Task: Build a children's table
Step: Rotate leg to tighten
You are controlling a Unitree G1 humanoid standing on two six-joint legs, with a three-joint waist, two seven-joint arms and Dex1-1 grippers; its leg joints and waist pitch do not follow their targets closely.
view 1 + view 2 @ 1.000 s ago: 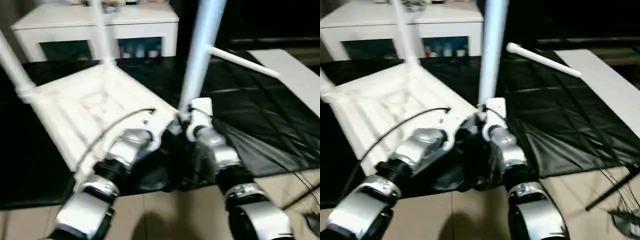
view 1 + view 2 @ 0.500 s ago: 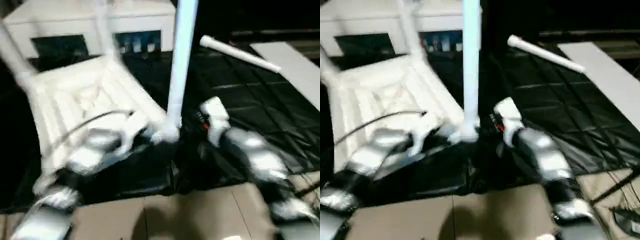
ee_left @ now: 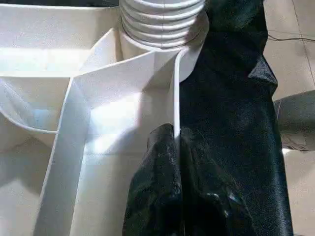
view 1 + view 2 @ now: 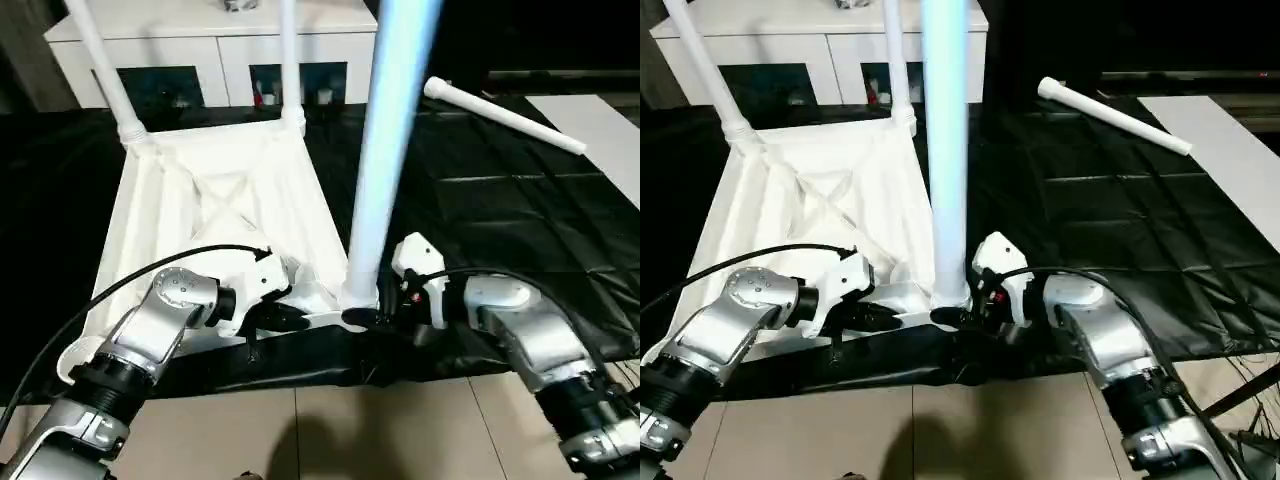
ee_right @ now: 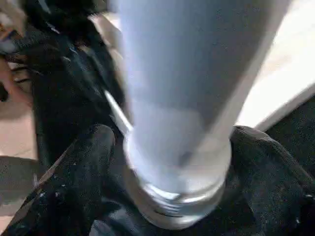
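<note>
With left gripper (image 3: 174, 142) pinched on the tabletop (image 4: 215, 215) rim beside it, keep right gripper (image 5: 167, 162) spread around the upright leg (image 4: 385, 150) base, twisting squarely into the near socket.

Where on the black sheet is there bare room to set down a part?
Free: the black sheet between the near upright leg and the loose leg, and on toward the white board. Crowded: the tabletop's near corner, where the left gripper pinches the rim and the right gripper's fingers straddle the leg base.
</note>
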